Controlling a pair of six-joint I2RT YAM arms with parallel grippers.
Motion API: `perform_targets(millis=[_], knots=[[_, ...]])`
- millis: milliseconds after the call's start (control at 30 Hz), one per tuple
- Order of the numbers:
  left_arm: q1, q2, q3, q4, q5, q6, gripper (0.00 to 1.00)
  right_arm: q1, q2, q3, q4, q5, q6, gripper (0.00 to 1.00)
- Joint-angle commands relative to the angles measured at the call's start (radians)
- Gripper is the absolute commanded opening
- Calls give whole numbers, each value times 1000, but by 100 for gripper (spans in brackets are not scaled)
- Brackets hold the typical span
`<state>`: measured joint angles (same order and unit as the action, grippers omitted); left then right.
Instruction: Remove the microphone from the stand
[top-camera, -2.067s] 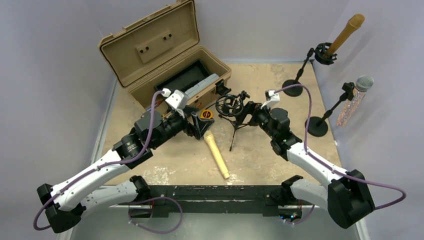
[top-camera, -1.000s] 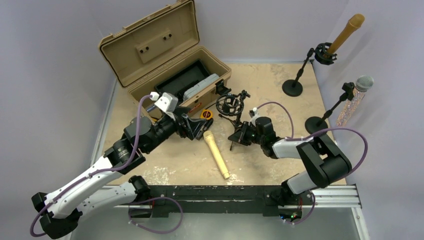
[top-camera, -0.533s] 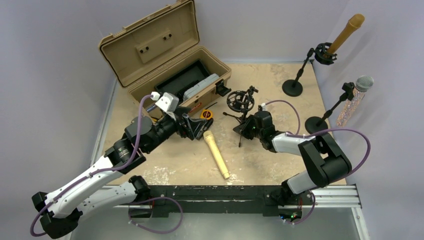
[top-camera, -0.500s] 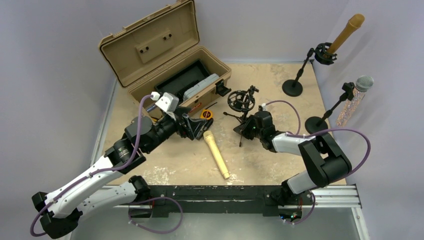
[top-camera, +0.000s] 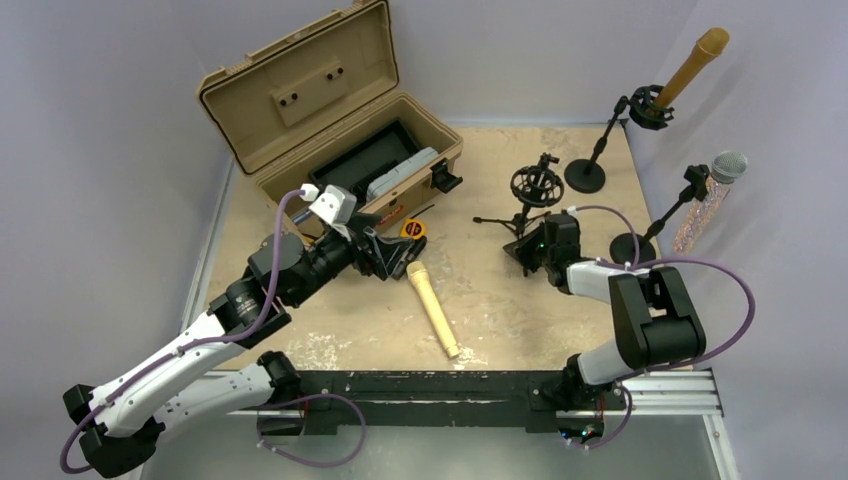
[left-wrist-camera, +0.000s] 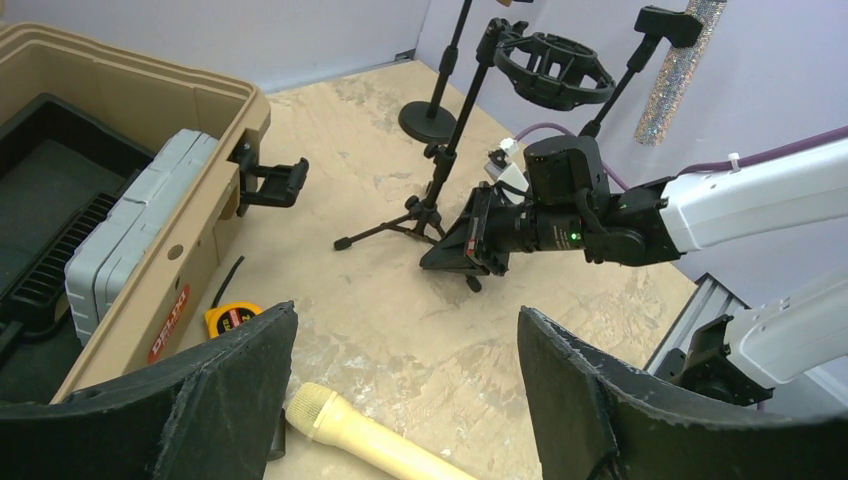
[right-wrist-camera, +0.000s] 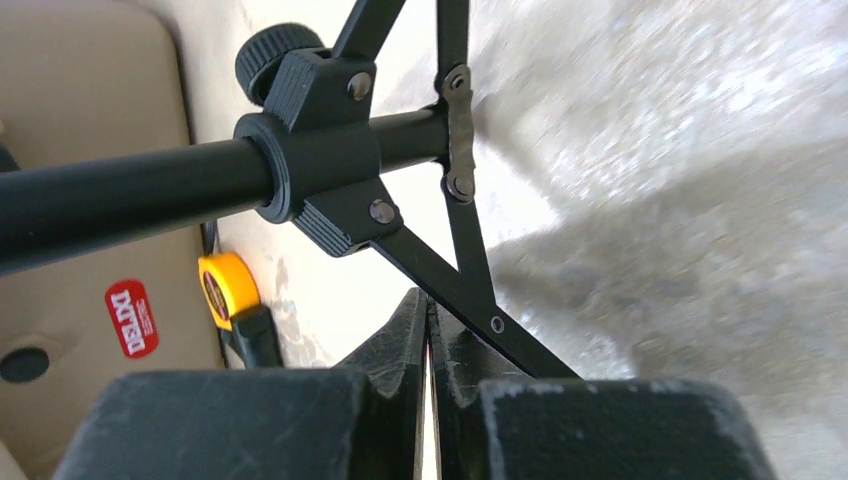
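**Left gripper** (left-wrist-camera: 405, 320): The fingers are standing spread wide and are holding nothing. The gripper is hovering high over the counter (top-camera: 500, 310), pointing toward 4 o'clock in the top view.

**Mic** (top-camera: 432, 308): It is lying flat on the counter, out of the stand. Its long axis is running from about 11 to 5 o'clock. The head is sitting just beside the left gripper, at its 5 o'clock, and the tail is pointing toward the arm bases. In the left wrist view the head is showing at the bottom edge, between the spread fingers and closer to the left one.

**Right gripper** (right-wrist-camera: 428, 300): The fingers are pressed together with their tips touching a leg strut of the stand (right-wrist-camera: 150, 190). Whether a strut is pinched between them is not resolvable. From this gripper the mic is lying at 8 o'clock, well apart.

**Stand:** It is standing upright on its tripod, and its ring mount (left-wrist-camera: 560, 95) is carrying nothing.

**Assessment:** The removal is appearing complete. Any further handling of the mic is falling to the left arm, which is clearly the nearer one. The grasp is calling for fingers set across the 11-to-5 axis.
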<state>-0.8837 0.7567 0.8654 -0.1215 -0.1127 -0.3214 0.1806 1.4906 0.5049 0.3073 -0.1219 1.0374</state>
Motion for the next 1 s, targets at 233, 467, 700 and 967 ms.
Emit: perform_targets(millis=[233,467,700,967], knots=[[3,-13,-1,22,-3,3,78,-59,-219,-9,-48,119,-67,44],[3,-9,-4,32,15,-11,78,-58,-432,16,-76,260,-139,73],[3,-13,-13,42,22,-14,78,-56,-475,-46,214,214,-308,70],[3,-17,-19,50,38,-21,77,-52,-431,11,243,207,-284,71]])
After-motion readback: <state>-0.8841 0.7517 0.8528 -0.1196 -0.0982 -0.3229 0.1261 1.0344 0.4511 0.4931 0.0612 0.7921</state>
